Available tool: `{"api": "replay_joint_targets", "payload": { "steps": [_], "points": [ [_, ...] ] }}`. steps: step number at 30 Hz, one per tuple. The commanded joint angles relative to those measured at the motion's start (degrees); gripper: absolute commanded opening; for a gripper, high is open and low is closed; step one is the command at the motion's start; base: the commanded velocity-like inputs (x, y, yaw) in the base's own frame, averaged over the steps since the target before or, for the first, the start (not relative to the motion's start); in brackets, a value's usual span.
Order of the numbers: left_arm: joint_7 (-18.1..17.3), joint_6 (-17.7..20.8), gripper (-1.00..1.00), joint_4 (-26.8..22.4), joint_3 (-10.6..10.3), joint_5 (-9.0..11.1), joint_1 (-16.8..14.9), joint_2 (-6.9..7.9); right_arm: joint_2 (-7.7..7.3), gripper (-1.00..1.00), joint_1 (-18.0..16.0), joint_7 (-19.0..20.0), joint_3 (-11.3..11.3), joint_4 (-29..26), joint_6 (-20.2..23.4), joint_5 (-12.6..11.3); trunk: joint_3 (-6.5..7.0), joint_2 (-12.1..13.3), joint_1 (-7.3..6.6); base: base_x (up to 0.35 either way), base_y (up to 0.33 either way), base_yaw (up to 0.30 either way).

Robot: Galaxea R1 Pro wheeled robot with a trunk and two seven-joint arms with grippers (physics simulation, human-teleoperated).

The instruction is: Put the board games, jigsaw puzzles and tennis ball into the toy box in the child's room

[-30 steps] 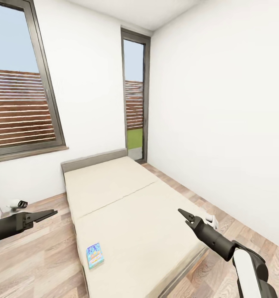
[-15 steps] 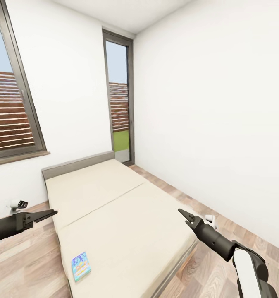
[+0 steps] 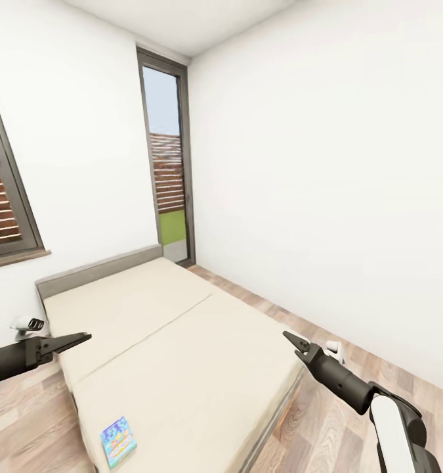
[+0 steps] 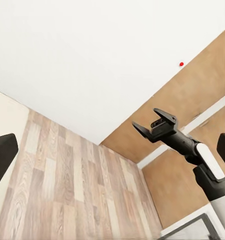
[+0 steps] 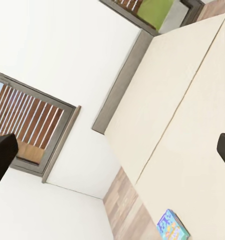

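Note:
A small colourful board game (image 3: 118, 441) lies flat on the cream bed (image 3: 182, 341), near the bed's front left corner; it is also in the right wrist view (image 5: 171, 225). My left gripper (image 3: 86, 337) hangs open over the bed's left edge, holding nothing. My right gripper (image 3: 288, 336) is open and empty above the bed's right edge, and its spread jaws appear in the left wrist view (image 4: 153, 121). Both grippers are well apart from the game. The table, the toy box and the other toys are out of view.
The bed has a grey headboard (image 3: 96, 269) against the far wall. A tall glass door (image 3: 165, 177) stands in the corner and a window (image 3: 4, 197) at the left. Wood floor (image 3: 352, 420) runs between the bed and the right wall.
The whole picture has shifted left, so the camera has turned right. The bed and the game sit further left and lower in view. Both arms keep their pose.

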Motion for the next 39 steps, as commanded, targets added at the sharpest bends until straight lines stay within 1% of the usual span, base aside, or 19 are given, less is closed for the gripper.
{"api": "replay_joint_targets", "payload": {
  "steps": [1,14,22,31,39],
  "points": [
    [-0.3,0.6,1.00,0.0,0.0,0.0,0.0,0.02,0.08,1.00,-0.1,0.4,-0.2,0.0,0.4,0.3,0.02,0.0,0.02,0.001,0.278,-0.210],
    [-0.3,0.6,1.00,0.0,0.0,0.0,0.0,0.02,0.07,1.00,-0.1,0.4,-0.2,0.0,0.4,0.2,0.12,0.0,0.02,-0.001,0.284,-0.046],
    [-0.3,0.6,1.00,0.0,0.0,0.0,0.0,0.02,0.07,1.00,-0.1,0.4,-0.2,0.0,0.4,0.2,0.14,0.0,0.02,-0.108,0.248,-0.027],
    [-0.3,0.6,1.00,0.0,0.0,0.0,0.0,0.02,0.14,1.00,-0.1,0.4,-0.1,0.0,0.4,0.2,0.32,0.0,0.02,-0.024,0.065,-0.208],
    [-0.3,0.6,1.00,0.0,0.0,0.0,0.0,0.02,0.15,1.00,-0.1,0.4,-0.1,0.0,0.4,0.2,0.52,0.0,0.02,-0.002,0.151,-0.249]
  ]
}}
